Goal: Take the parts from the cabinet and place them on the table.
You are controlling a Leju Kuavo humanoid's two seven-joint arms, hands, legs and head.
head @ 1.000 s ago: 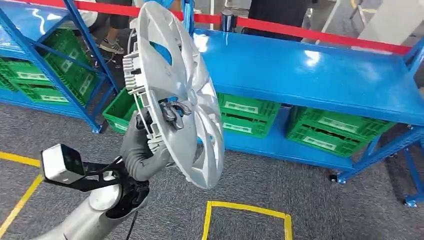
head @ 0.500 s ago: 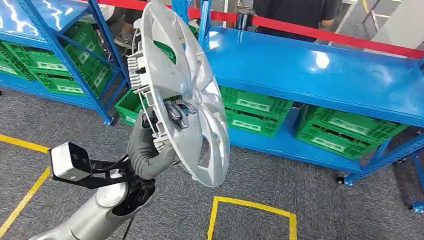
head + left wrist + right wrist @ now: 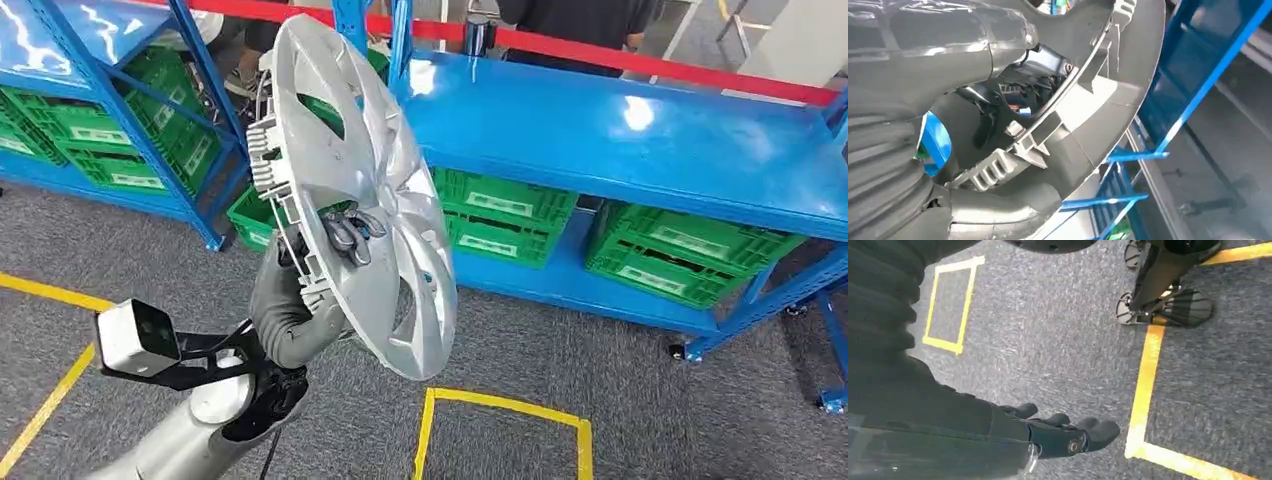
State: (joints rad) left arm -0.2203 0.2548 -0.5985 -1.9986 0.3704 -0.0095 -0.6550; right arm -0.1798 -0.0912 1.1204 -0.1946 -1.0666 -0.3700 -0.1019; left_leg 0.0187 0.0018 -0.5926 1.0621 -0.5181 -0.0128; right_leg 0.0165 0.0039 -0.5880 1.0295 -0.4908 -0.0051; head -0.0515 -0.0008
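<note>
A large silver wheel cover (image 3: 370,170) stands nearly upright in front of me, held up by my left hand (image 3: 300,300). The dark fingers (image 3: 345,228) hook through one of its openings and grip its rim from behind. In the left wrist view the ribbed back of the wheel cover (image 3: 1108,115) sits close against my left hand (image 3: 893,150). The blue table (image 3: 620,130) lies beyond the wheel cover, to its right. My right hand (image 3: 1063,432) hangs over the grey floor, fingers stretched out, holding nothing.
A blue shelf rack (image 3: 200,100) with green crates (image 3: 80,130) stands at the left. More green crates (image 3: 690,250) sit under the table. A red barrier (image 3: 640,60) and people stand behind it. A yellow square (image 3: 505,435) marks the floor.
The whole picture has shifted a little as the camera moved. The wheel cover stays in my left hand in the same upright pose.
</note>
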